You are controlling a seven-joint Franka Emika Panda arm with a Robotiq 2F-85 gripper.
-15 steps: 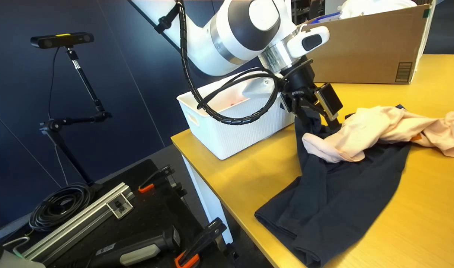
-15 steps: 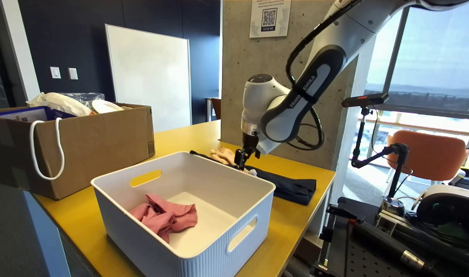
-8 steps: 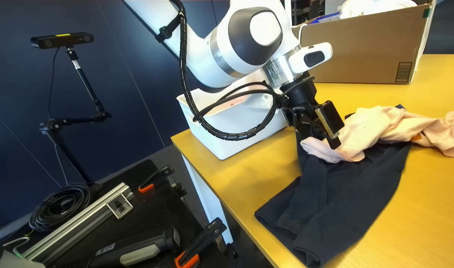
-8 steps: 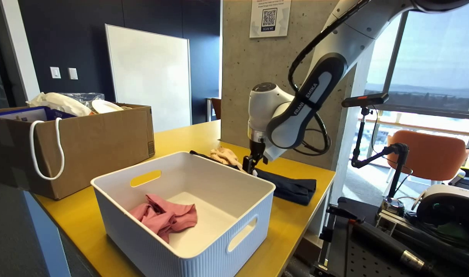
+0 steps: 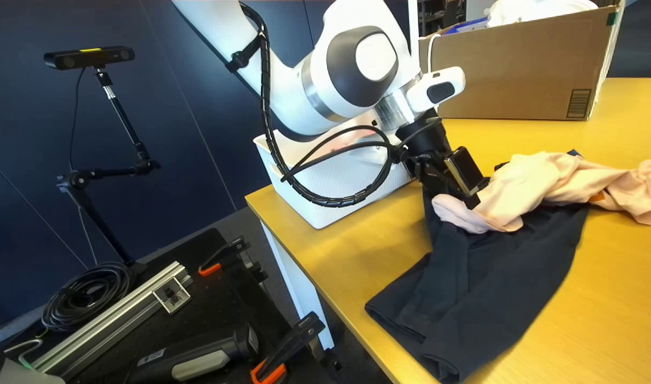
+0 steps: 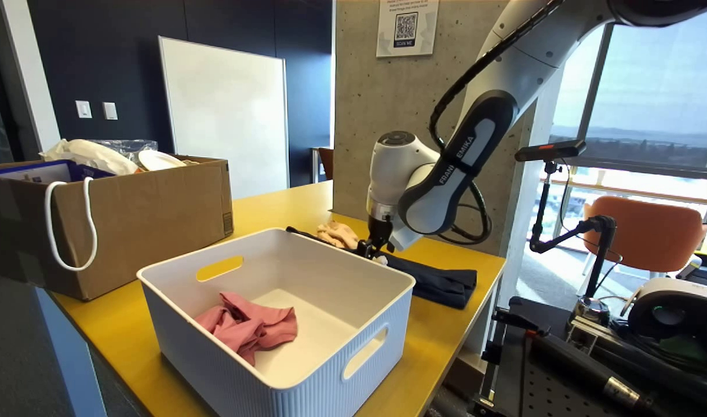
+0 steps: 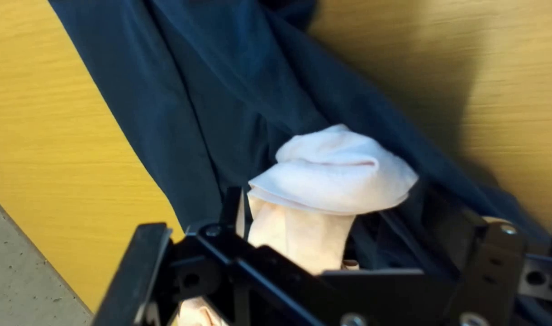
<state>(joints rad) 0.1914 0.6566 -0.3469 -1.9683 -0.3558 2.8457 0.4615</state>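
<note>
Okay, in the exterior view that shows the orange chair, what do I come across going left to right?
Cardboard box, pink cloth, robot's hand, black camera, orange chair.

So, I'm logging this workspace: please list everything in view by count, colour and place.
table: one, yellow, mid-scene
dark garment: one, navy, on table
peach cloth: one, peach, partly over dark garment
bin: one, whitish, on table
pink cloth: one, pink, inside bin
cardboard box: one, brown, on table, contents showing
whiteboard: one, white, by wall
switch plates: two, white, on wall
poster: one, white, on pillar
chair: one clearly seen, orange, near window
cart: apparently one, black, beside table
coiled cable: one, black, on cart
clamps: at least two, black and orange, cart edge
camera: one per exterior view, black, above cart
arm: one, white and grey, over table
hand: one, black, open, at peach cloth's end
</note>
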